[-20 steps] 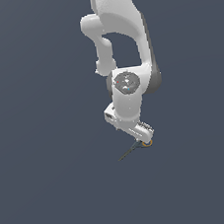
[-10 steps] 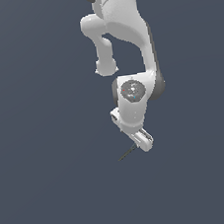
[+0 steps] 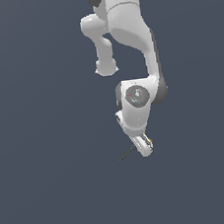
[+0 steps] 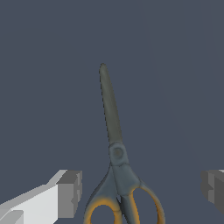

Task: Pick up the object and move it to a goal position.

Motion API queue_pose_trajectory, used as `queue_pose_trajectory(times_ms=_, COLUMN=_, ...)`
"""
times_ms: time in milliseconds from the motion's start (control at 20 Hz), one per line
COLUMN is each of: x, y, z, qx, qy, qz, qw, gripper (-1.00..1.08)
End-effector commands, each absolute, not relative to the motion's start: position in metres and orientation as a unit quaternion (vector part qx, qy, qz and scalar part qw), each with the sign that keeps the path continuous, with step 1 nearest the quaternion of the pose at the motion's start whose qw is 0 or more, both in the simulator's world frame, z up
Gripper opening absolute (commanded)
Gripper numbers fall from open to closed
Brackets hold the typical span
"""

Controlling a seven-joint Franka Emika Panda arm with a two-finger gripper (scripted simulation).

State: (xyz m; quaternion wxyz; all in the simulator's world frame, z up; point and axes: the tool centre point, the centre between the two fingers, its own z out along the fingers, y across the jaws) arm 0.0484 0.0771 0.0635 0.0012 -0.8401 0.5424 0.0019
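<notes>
The object is a small pair of scissors with orange-yellow ring handles and thin dark blades, lying flat on the dark grey floor. In the exterior view only its blade tip pokes out to the exterior view's left from under the hand. My gripper is right down over the handle end. In the wrist view the gripper is open. One finger and the other finger stand wide apart on either side of the handles, and neither touches them.
The white arm reaches down from the top of the exterior view. The floor around it is plain dark grey, with no other object or goal marker in sight.
The hand has come lower over the scissors across the earlier frames. The scissors have stayed where they were.
</notes>
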Motion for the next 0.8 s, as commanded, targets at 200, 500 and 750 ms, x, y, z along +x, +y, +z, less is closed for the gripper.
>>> queue_pose_trajectory(times_ms=200, x=0.05, y=0.08, z=0.059, qx=-0.825, qy=0.565, qz=0.0, qw=0.0, gripper=1.0)
queue_pose_trajectory(times_ms=500, x=0.05, y=0.08, z=0.057, qx=-0.825, qy=0.566, qz=0.0, qw=0.0, gripper=1.0)
queue_pose_trajectory(times_ms=750, x=0.05, y=0.08, z=0.041, qx=-0.824, qy=0.566, qz=0.0, qw=0.0, gripper=1.0)
